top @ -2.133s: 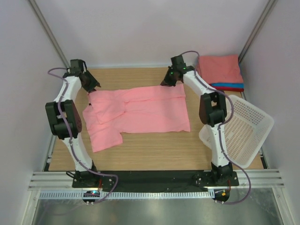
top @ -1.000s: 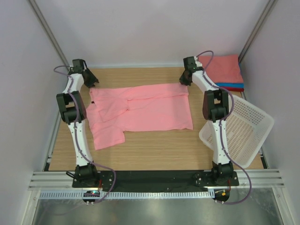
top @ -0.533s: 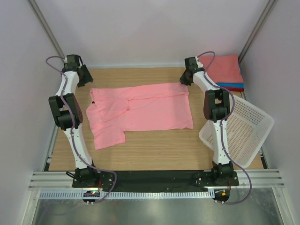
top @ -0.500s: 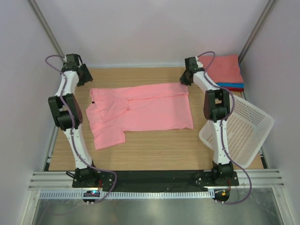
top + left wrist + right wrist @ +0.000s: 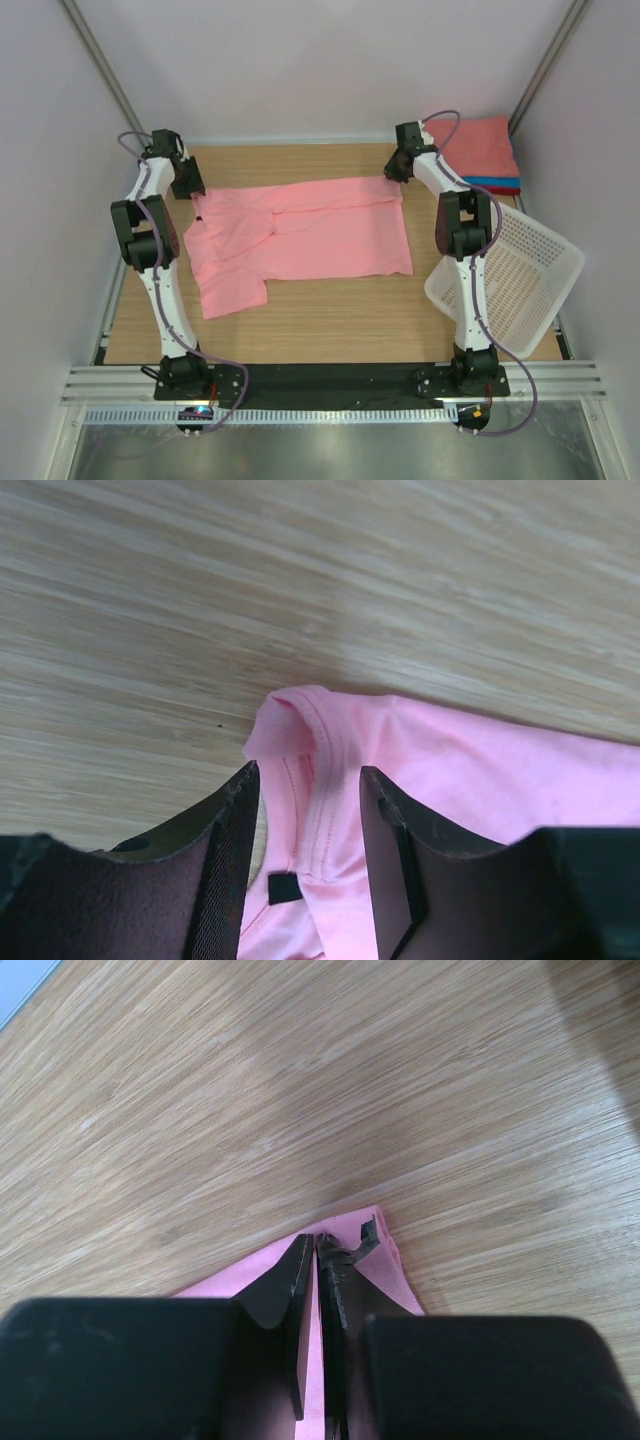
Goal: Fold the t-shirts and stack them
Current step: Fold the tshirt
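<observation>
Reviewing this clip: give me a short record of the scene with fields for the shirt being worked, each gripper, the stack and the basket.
shirt in work: spread pink t-shirt, lying on the table, left part doubled over
left gripper: open, jaws astride the shirt's far left edge
right gripper: shut on the shirt's far right corner
folded stack: far right corner, pink on top, red and blue edges beneath
basket: white mesh, at the table's right edge, no shirt seen in it

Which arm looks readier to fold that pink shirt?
The right, likely: the right gripper is shut on a corner of the pink shirt, while the left gripper hangs open over the other corner, gripping nothing.
</observation>
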`<action>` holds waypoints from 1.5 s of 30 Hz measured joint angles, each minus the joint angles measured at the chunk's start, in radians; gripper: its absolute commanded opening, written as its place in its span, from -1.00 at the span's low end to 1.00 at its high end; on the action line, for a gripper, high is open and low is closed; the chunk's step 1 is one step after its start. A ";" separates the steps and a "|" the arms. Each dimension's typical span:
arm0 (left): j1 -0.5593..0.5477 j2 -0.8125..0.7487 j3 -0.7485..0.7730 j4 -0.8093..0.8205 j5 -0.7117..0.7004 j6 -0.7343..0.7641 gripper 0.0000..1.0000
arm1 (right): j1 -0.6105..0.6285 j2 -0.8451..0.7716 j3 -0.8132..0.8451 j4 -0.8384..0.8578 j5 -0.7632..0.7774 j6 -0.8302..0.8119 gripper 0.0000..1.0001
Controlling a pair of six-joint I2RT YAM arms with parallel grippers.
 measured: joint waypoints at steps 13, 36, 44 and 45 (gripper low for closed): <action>0.016 0.127 0.148 -0.063 -0.003 -0.023 -0.99 | -0.002 -0.006 -0.016 0.009 0.021 0.006 -0.88; 0.056 0.056 0.208 -0.134 0.031 -0.211 -0.08 | -0.005 -0.022 -0.020 -0.001 -0.029 0.008 -0.49; 0.000 -0.192 0.087 -0.230 -0.045 -0.275 -0.11 | -0.006 -0.128 -0.089 -0.058 -0.117 -0.026 -0.49; -0.018 -0.211 0.056 -0.232 -0.040 -0.275 -0.12 | -0.006 -0.149 -0.106 -0.062 -0.127 -0.031 -0.49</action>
